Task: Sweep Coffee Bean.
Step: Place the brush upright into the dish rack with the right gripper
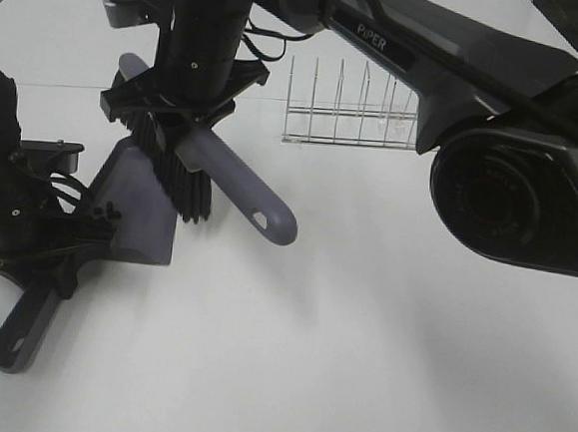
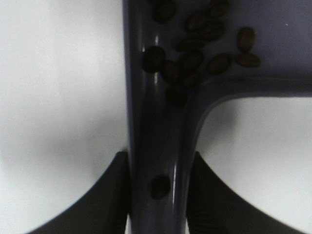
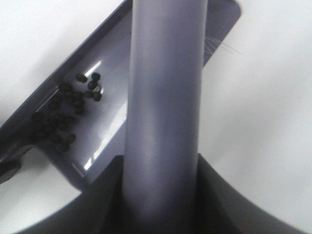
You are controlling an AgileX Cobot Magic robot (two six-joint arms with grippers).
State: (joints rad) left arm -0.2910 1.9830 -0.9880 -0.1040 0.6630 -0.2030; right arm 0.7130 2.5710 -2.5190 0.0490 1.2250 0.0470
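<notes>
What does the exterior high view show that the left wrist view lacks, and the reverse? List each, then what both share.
Only exterior high: the wire rack, the brush with its bristles at the dustpan, and the right pincer clamped on the brush.

Only left wrist: the separate shapes of the coffee beans, clustered inside the dustpan near where its handle joins; from above they show only as dark spots.

Both: the dustpan with the coffee beans, its handle held by the left pincer, and the white table.
</notes>
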